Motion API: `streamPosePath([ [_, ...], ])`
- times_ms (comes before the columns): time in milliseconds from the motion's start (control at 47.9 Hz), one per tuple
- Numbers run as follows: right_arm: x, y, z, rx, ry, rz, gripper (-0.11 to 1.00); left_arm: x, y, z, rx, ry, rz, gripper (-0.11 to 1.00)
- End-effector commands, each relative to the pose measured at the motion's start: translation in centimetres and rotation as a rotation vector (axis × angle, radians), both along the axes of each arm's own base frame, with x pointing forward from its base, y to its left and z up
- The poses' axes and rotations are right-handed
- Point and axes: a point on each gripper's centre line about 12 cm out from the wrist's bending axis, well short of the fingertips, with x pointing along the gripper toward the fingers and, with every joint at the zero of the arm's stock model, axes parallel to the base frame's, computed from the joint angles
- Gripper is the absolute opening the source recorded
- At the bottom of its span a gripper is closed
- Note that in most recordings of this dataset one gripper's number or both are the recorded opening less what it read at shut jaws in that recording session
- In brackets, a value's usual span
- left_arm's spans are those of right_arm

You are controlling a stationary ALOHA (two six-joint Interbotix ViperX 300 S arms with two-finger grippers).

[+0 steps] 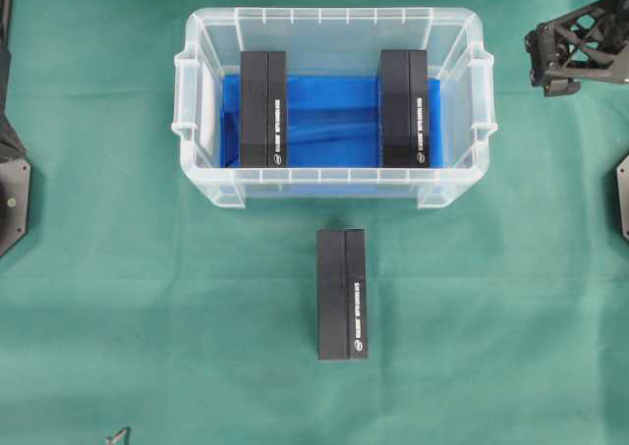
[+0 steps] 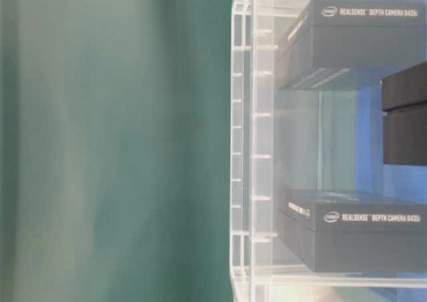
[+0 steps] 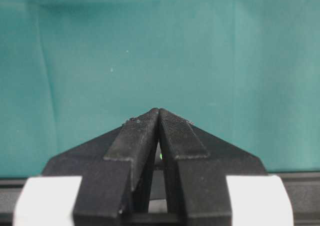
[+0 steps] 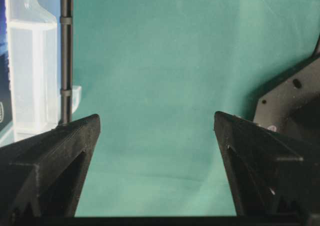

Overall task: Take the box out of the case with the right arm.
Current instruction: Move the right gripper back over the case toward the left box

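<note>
Right hand (image 4: 157, 131) fills lower edge of wrist view, fingers (image 4: 55, 161) spread wide, nothing btwn, green surface (image 4: 160, 61) below. Overhead: right hand (image 1: 565, 57) at upper right of frame, just right of case (image 1: 334, 185), outside it. Case upper centre, blue lining; left box (image 1: 262, 109) & right box (image 1: 404, 109) inside, well apart. Third box (image 1: 342, 294) on surface below case, centre frame. Left hand (image 3: 159, 117) clenched, tips touching, empty.

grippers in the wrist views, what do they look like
Both are matte black plastic with wedge-shaped, tapering fingers. The left gripper has finely textured pads and white bands at its base. The right gripper is all black, with solid, wedge-shaped fingers.
</note>
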Motion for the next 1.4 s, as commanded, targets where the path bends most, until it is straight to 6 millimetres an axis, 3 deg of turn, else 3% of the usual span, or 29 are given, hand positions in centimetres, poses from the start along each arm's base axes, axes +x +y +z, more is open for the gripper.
streamPosePath([
  [0,-0.1,-0.1,0.6,-0.007,-0.027,-0.004,0.9,0.1,0.1,0.9,-0.001,-0.028,0.005,0.02],
  [376,0.1,0.0,0.7,-0.001,-0.03,-0.005,0.9,0.1,0.1,0.9,-0.001,-0.028,0.005,0.02],
  [584,2.3,-0.3,1.0,0.008,-0.073,0.002,0.9,0.2,0.0,0.9,-0.001,-0.029,0.005,0.02],
  [772,6.2,-0.5,1.2,0.009,-0.072,0.03,0.9,0.2,0.1,0.8,-0.001,-0.026,0.006,0.02],
  [1377,22.3,-0.1,2.1,-0.008,-0.176,0.112,0.9,-0.5,0.1,0.7,0.0,0.018,0.009,0.02],
])
